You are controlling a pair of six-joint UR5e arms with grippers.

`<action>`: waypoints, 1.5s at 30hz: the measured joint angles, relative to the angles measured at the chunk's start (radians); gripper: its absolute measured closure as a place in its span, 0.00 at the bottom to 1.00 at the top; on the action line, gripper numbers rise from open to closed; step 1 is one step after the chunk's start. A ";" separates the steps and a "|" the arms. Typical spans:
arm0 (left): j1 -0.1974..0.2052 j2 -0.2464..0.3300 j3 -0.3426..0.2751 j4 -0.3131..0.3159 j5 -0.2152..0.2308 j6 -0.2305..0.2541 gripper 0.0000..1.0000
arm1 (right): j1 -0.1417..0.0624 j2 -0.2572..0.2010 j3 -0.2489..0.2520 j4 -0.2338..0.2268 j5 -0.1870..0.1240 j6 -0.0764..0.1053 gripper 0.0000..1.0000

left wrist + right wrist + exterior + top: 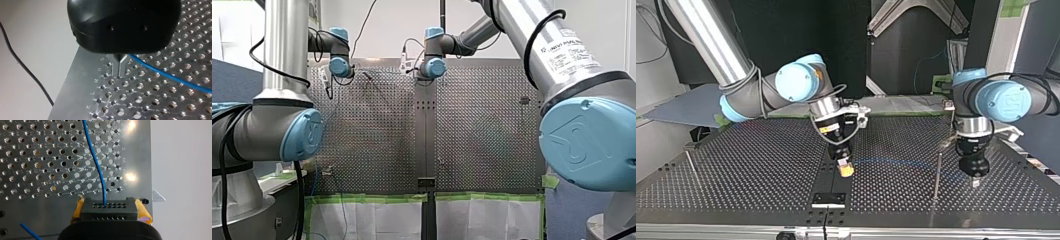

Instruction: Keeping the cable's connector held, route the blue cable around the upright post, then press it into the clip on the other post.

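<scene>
the perforated table (761,165) is a dark plate full of holes, and both grippers work low over it. my right gripper (846,169) has its yellow pads (79,208) closed on the two sides of the black connector (108,210). the blue cable (96,162) goes out of the connector across the plate toward my left gripper (120,67). that one's metal fingers are pressed together, tips almost on the plate, and the cable comes out just at their root, so i judge they pinch it.

the upright post (937,175) stands just beside my left gripper in the top view. for a good wrap, i think the left arm should carry the cable low and lightly taut around that post, while the right holds firm.

the plate's edge is close beside both grippers in the wrist views. the other post (691,165) is well apart at the top view's left, with free plate between. its clip i cannot make out.
</scene>
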State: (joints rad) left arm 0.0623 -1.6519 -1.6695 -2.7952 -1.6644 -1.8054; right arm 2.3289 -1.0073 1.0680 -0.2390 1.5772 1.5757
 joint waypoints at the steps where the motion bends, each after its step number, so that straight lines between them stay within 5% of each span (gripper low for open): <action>1: 0.003 -0.001 0.006 0.001 0.003 -0.006 1.00 | -0.003 0.001 0.000 -0.001 0.000 0.000 1.00; 17: 0.012 -0.072 0.030 -0.005 0.045 -0.040 1.00 | -0.020 0.038 -0.003 -0.002 -0.009 -0.009 1.00; 33: -0.010 -0.100 0.030 -0.002 0.062 -0.129 1.00 | -0.005 0.053 0.023 0.012 -0.005 -0.033 1.00; 42: -0.018 -0.102 0.030 -0.049 0.008 -0.208 0.63 | -0.003 0.071 0.067 0.014 -0.001 -0.038 1.00; 44: -0.020 -0.102 0.030 -0.060 0.002 -0.218 0.42 | -0.003 0.076 0.080 0.013 0.001 -0.041 1.00; 45: -0.022 -0.102 0.030 -0.064 0.000 -0.221 0.42 | -0.002 0.079 0.085 0.013 0.001 -0.042 1.00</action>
State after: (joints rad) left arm 0.0407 -1.7538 -1.6394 -2.8590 -1.6640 -2.0260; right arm 2.3265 -0.9280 1.1529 -0.2260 1.5782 1.5340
